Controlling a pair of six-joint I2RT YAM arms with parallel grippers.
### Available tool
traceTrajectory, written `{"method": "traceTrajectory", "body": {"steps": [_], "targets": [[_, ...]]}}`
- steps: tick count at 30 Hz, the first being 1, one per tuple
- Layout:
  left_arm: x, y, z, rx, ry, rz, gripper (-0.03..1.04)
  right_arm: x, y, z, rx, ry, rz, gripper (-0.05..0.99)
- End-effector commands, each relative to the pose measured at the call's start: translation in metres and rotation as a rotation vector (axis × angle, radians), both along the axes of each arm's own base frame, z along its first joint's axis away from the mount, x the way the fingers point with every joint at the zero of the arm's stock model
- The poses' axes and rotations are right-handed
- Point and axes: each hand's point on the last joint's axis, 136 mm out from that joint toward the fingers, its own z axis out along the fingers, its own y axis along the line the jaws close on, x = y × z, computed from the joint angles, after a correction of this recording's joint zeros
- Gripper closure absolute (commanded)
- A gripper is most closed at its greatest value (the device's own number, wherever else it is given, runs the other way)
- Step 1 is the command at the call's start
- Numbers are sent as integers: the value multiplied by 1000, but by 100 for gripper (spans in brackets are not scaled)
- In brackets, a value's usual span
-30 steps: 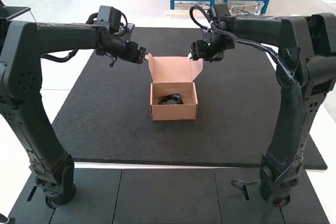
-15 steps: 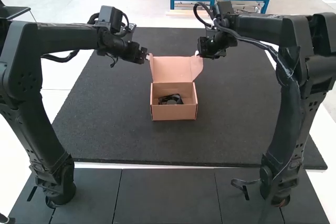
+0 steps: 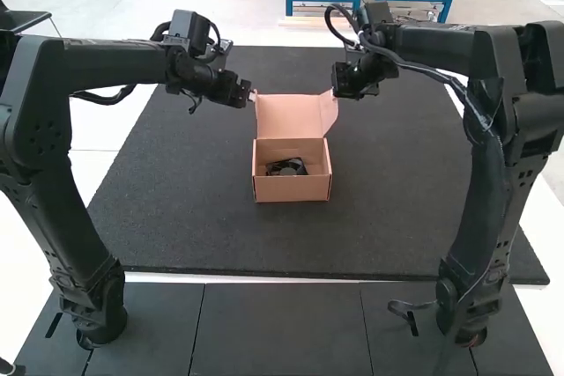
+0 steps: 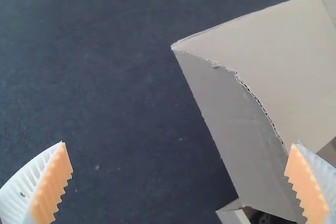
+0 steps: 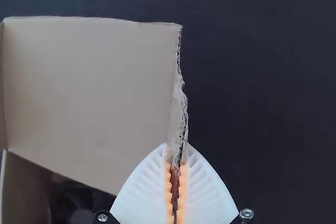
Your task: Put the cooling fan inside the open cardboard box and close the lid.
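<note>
A small cardboard box stands open in the middle of the black mat, its lid upright at the far side. The black cooling fan lies inside the box. My right gripper is at the lid's right corner, and in the right wrist view it is shut on the torn edge of the lid's side flap, with the fan dark below. My left gripper hovers open beside the lid's left flap, which lies between its spread fingers without touching.
The black rubber mat covers most of the table, with white table surface showing at its left and right. Dark base plates lie along the near edge. There is free mat on every side of the box.
My right gripper closed on the lid's flap. My left gripper edged right, closer to the lid's left flap.
</note>
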Motion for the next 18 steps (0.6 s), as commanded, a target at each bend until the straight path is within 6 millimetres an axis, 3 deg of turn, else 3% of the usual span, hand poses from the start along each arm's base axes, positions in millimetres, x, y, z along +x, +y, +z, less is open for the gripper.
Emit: {"method": "traceTrajectory", "body": {"steps": [1,18], "targets": [[6,-9,16,-22,-35,-15,5,7,-2,17,21,-36,2,91],[6,-9,24,-24,-30,-12,5,-13,25,18,22,5,79,95]]}}
